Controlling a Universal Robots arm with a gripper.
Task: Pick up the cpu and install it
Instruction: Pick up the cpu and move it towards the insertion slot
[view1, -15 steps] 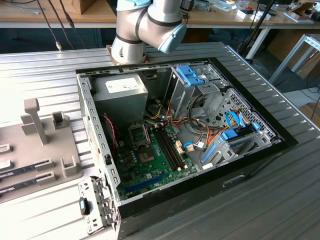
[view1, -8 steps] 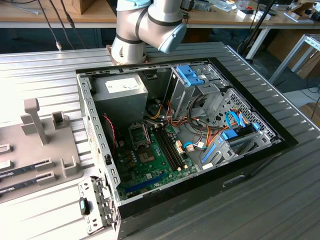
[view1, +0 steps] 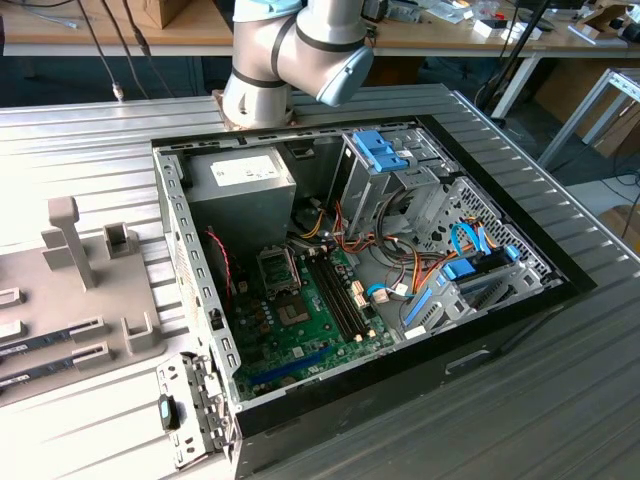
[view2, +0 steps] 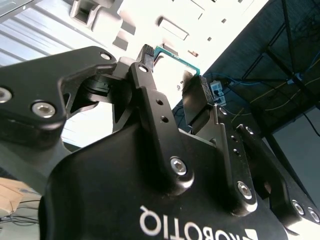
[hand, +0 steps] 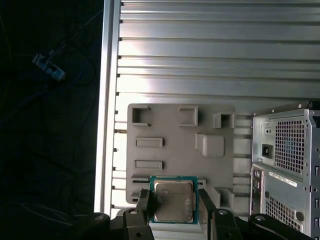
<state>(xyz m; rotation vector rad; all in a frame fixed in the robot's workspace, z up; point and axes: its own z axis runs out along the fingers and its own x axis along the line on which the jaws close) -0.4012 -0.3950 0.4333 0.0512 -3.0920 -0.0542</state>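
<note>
Aluminium ribbed table (view1: 560, 400) carries an open computer case (view1: 400, 375) lying on its side. Green motherboard (view1: 300, 340) is exposed inside, with the power supply (view1: 240, 185) in a far corner. Grey fixture plate (view1: 60, 300) lies on the table at the exterior view's left, just beside the case. Arm (view1: 300, 50) rises out past the top of the exterior view.

Step in hand (judged): transfer. Pick done, install not done.
- Gripper (hand: 174, 197) is closed down to chip width. Its fingers (hand: 144, 200) press on two opposite edges of the cpu (hand: 172, 202). Metal lid faces the first wrist camera, green rim showing at the edges.
- Second wrist view agrees: cpu (view2: 176, 62) is pinched at the tips of the gripper (view2: 172, 70).
- Cpu appears to hang above the fixture plate rather than rest on it. It is off to the side of the case, not over the motherboard.

Socket (view1: 279, 268) on the motherboard looks unoccupied, but it is too small to be sure.

Install calls for (judgement): chip kept level, corner orientation matched to the socket, straight descent with no side load. The hold is on thin edges, so tilt or slip is the risk.

Writing: white lettering on the gripper body, seen inverted. A white label on the power supply, and stickers on the case back. Not transcribed.
</note>
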